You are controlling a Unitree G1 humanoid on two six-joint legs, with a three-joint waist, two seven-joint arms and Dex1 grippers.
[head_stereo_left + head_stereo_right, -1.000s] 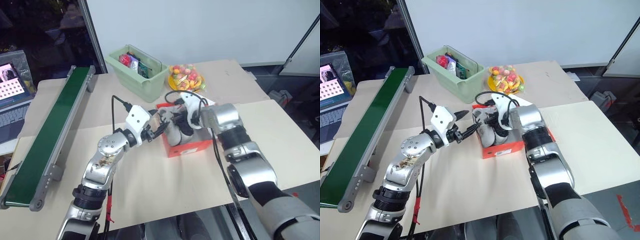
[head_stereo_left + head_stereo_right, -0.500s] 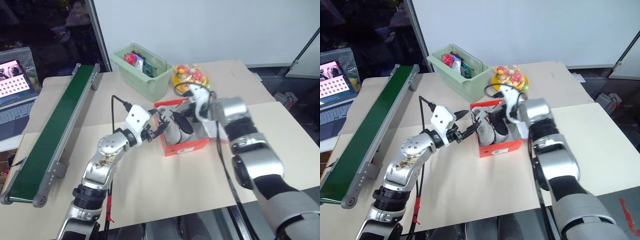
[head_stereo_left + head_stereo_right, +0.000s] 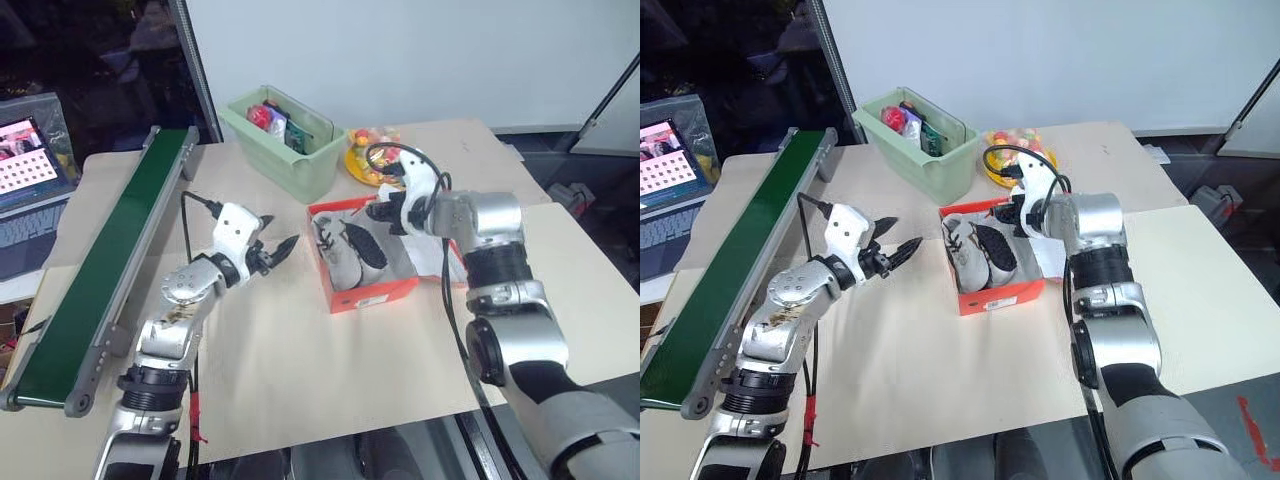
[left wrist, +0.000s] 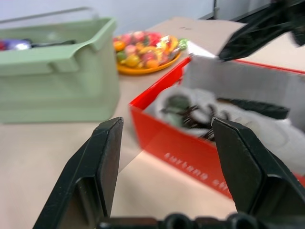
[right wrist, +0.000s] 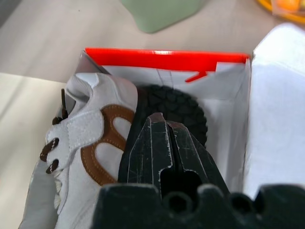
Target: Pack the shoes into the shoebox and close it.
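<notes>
- Left gripper (image 3: pixel 279 249) reaches level toward the shoebox (image 3: pixel 372 296), apart from it, fingers spread, empty.
- Right gripper (image 3: pixel 378 211) angles down over the shoes (image 3: pixel 345 252), fingers pressed together, gripping nothing.

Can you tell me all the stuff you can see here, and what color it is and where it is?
shoebox: one, red-orange outside and white inside, open, middle of the table.
shoes: two, grey-white with brown laces and trim, inside the shoebox.
bin: one, pale green, holding small colorful things, behind the shoebox toward the left.
plate: one, orange-yellow, piled with colorful pieces, beside the bin.
conveyor belt: one, dark green with a grey frame, along the left of the table.
laptop: one, screen lit, far left.
table: one, beige.
left gripper: one, black fingers open and empty, left of the shoebox.
right gripper: one, black fingers shut and empty, above the back of the shoebox.
</notes>
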